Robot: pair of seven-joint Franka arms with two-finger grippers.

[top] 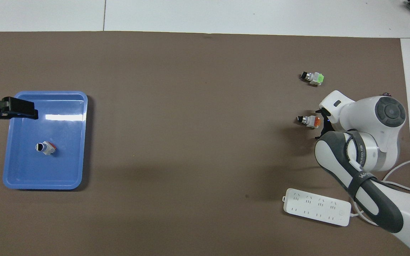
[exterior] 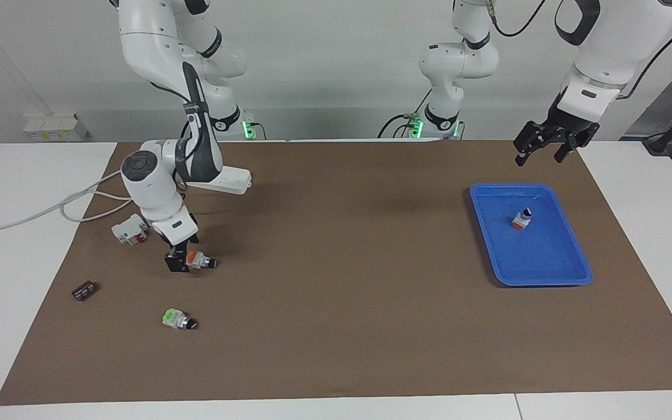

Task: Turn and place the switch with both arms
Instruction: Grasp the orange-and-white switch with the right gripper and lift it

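Around switch (exterior: 200, 260), seemingly, right tool (exterior: 181, 259), open.

Three switches (exterior: 200, 260) lie about: one orange-ended, one green-ended (exterior: 177, 319), one in the single blue tray (exterior: 569, 274). One breaker block (exterior: 129, 228), one power strip (exterior: 228, 179), one small dark part (exterior: 84, 290).

Brown mat (exterior: 342, 291) on white table (exterior: 21, 192)

Right arm bent low, right gripper (exterior: 182, 261) down at desk, jaws open. Left arm waits raised, left gripper (exterior: 546, 143) jaws open.
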